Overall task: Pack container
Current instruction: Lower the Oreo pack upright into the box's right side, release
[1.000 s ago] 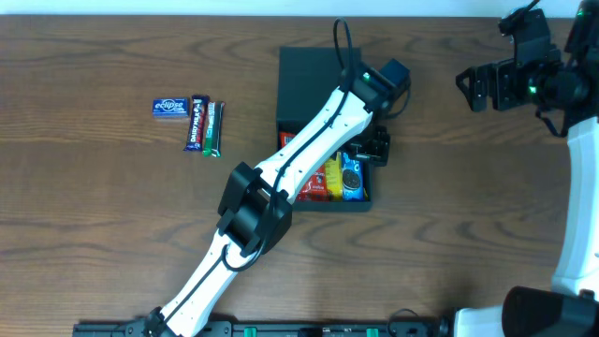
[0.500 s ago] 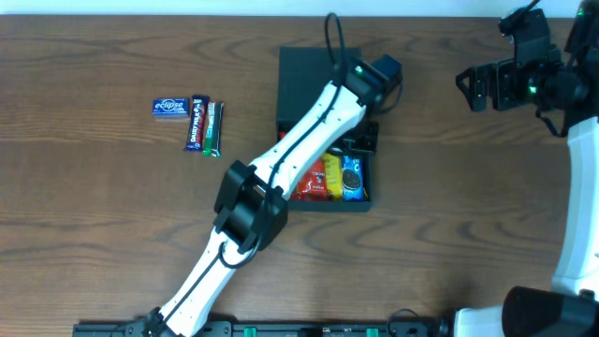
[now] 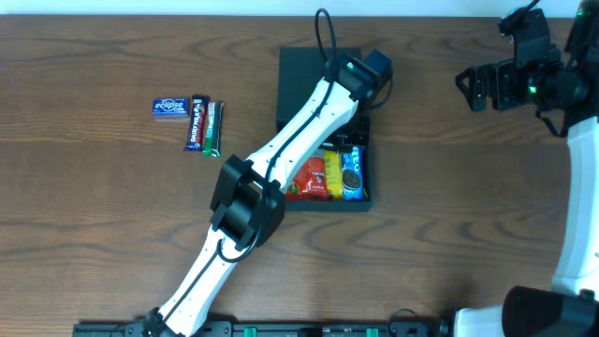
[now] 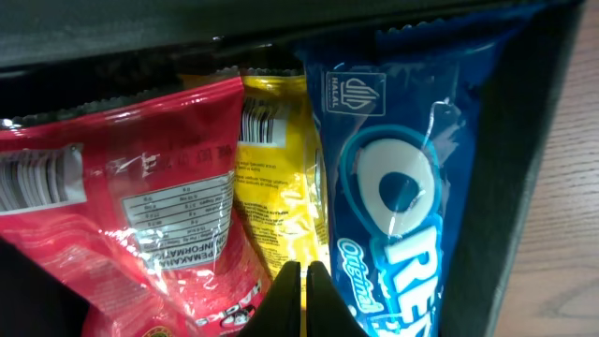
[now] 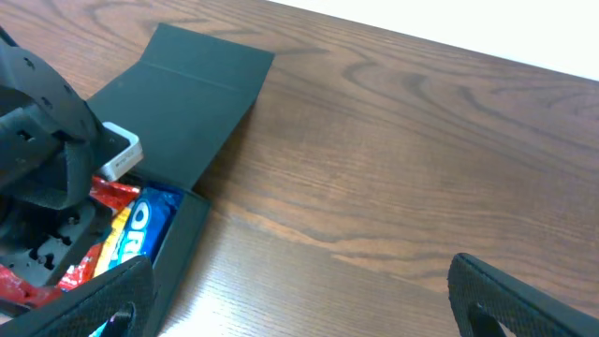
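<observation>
The container (image 3: pixel 298 84), a dark box with its flap lid lying open toward the far side, holds a red packet (image 3: pixel 309 178), a yellow packet (image 3: pixel 330 175) and a blue Oreo pack (image 3: pixel 351 175). My left gripper (image 3: pixel 355 137) hangs over the box's far right part. In the left wrist view its fingers (image 4: pixel 302 301) are pressed together with nothing between them, just above the yellow packet (image 4: pixel 276 197) and the Oreo pack (image 4: pixel 402 178). My right gripper (image 3: pixel 479 89) is raised at the far right and stands open and empty (image 5: pixel 309 314).
A blue Eclipse gum pack (image 3: pixel 169 107) and two snack bars (image 3: pixel 197 123) (image 3: pixel 213 128) lie on the wooden table to the left of the box. The left arm stretches diagonally from the near edge across the box.
The left gripper has gone from open to shut and has drawn back toward the box's far side, uncovering the packets. The right arm has not moved.
</observation>
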You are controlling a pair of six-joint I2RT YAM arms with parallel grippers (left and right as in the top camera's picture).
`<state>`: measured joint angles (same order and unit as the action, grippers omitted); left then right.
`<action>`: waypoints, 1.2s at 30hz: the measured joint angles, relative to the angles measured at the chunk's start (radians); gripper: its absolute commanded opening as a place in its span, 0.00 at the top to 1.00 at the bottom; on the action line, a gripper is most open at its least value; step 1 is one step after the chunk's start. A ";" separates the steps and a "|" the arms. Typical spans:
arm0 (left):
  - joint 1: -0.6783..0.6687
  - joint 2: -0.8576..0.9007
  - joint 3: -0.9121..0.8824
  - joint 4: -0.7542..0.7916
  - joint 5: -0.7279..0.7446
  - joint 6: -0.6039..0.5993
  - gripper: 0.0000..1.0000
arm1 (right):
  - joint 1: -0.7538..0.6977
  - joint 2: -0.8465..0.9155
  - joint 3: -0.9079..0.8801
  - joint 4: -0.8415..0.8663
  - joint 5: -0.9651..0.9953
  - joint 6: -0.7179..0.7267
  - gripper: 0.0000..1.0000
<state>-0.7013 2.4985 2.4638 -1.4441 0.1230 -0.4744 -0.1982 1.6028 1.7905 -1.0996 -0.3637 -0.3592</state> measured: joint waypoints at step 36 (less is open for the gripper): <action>-0.016 0.000 -0.051 0.038 0.057 0.012 0.94 | 0.000 0.000 0.000 0.000 0.000 0.000 0.01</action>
<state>-0.7174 2.4985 2.4123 -1.4059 0.1802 -0.4625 -0.1982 1.6028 1.7905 -1.0992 -0.3637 -0.3592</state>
